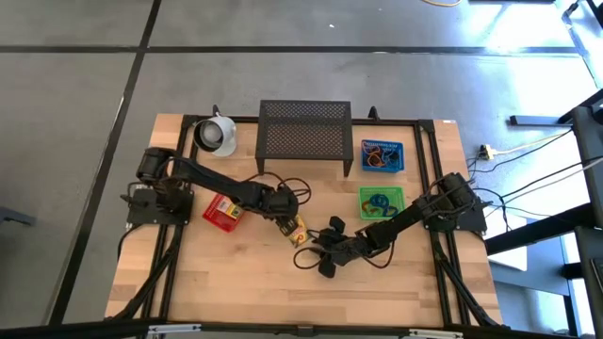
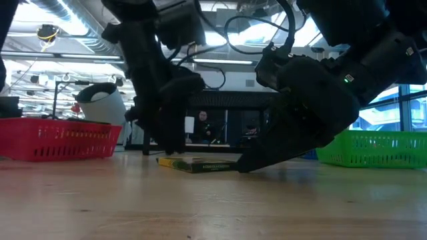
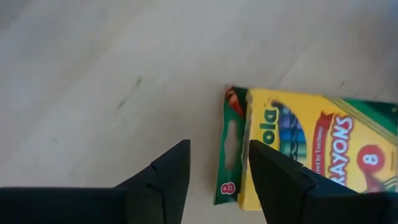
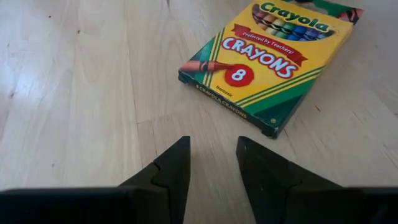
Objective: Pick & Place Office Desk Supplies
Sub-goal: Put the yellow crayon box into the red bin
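Down at the lower middle of the overhead shot, the right gripper (image 1: pixel 327 256) sits low over bare wood with its fingers partly open and nothing between them, pointed at the crayon box (image 4: pixel 267 62) lying flat just ahead, so my guess is it's lined up to help with a pickup. Just above that, near the centre of the frame, the left gripper (image 3: pixel 217 180) has its jaws parted right at the box's hanging-tab end, one finger seemingly over the yellow face but not clamped on it. Further back, the green basket (image 1: pixel 382 202) and blue basket (image 1: pixel 381 156) at the right already hold coloured loops, and the red basket (image 1: pixel 222 211) on the left looks like where this box might go.
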`<state>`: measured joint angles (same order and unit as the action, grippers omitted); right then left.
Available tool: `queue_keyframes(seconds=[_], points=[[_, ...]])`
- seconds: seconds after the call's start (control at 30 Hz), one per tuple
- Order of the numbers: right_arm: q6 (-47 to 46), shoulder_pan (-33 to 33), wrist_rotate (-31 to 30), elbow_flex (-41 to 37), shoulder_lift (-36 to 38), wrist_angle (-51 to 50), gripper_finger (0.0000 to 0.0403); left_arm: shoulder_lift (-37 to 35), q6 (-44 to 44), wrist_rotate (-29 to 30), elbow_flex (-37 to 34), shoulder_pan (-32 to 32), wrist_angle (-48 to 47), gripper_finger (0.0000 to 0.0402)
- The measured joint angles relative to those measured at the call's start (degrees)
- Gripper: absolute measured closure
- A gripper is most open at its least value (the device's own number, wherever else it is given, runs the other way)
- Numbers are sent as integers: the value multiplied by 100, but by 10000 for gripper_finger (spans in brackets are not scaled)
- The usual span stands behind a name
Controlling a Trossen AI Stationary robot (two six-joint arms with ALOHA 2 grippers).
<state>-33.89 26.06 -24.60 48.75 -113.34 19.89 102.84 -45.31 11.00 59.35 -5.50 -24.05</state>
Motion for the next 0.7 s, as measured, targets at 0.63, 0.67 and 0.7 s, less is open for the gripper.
queue_keyframes(seconds=[0.63, 0.67, 0.7], points=[[-4, 0, 15, 0, 0, 14, 266, 259, 366, -2329, 7, 424, 358, 260], [-7, 0, 17, 0, 0, 14, 266, 262, 366, -2347, 7, 423, 358, 267], [-9, 0, 17, 0, -2, 14, 266, 263, 366, -2363, 7, 422, 352, 276]])
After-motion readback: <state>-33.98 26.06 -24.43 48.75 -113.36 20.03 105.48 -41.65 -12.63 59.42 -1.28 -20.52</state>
